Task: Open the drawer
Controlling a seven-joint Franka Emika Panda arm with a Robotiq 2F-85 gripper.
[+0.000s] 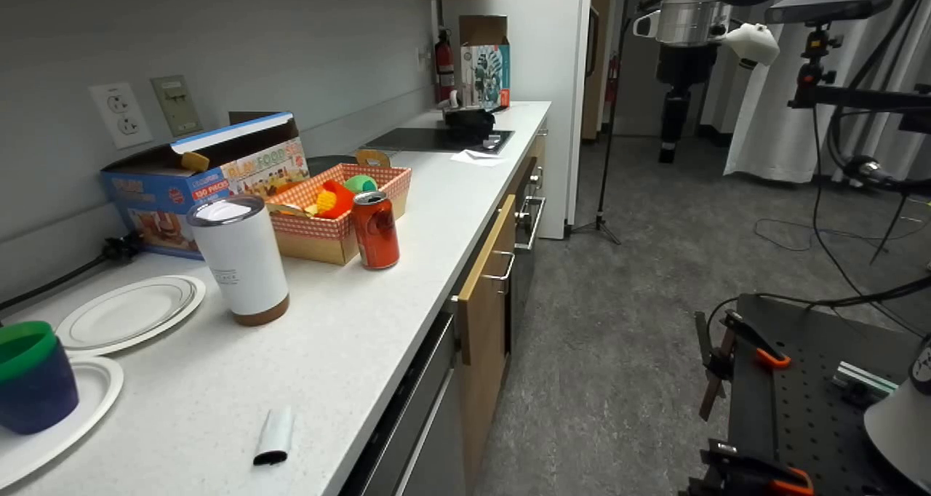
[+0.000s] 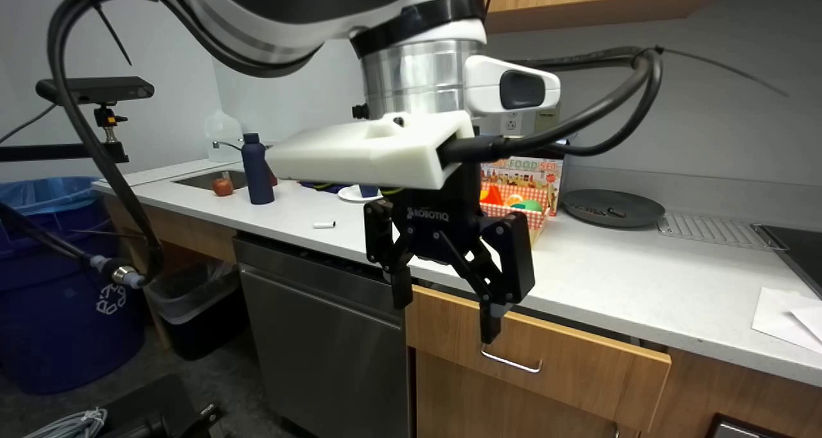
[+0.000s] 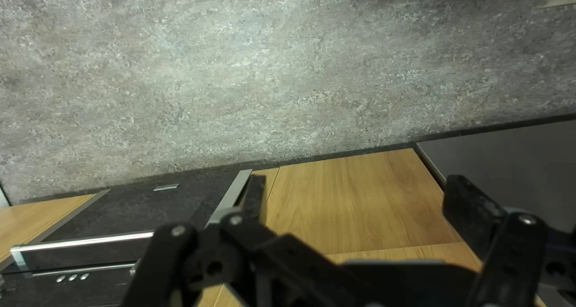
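Note:
The drawer (image 1: 486,278) has a light tan wood front, and it also shows in an exterior view (image 2: 578,374) below the counter. Its front stands slightly out, with a dark gap behind its top edge. Its slim metal handle (image 1: 502,267) faces the floor aisle and shows in both exterior views (image 2: 512,363). My gripper (image 2: 446,306) is open and empty, pointing down, apart from the drawer. In the wrist view my spread fingers (image 3: 360,203) frame a tan cabinet door (image 3: 355,199). A strip of the drawer front (image 3: 423,252) shows there; the handle is hidden by the gripper.
A grey dishwasher (image 2: 321,341) adjoins the drawer on one side and an oven (image 3: 135,235) on the other. The white counter (image 1: 436,212) above holds a tumbler (image 1: 240,263), a can (image 1: 376,230) and a basket (image 1: 309,227). A black table (image 1: 814,358) stands across the aisle.

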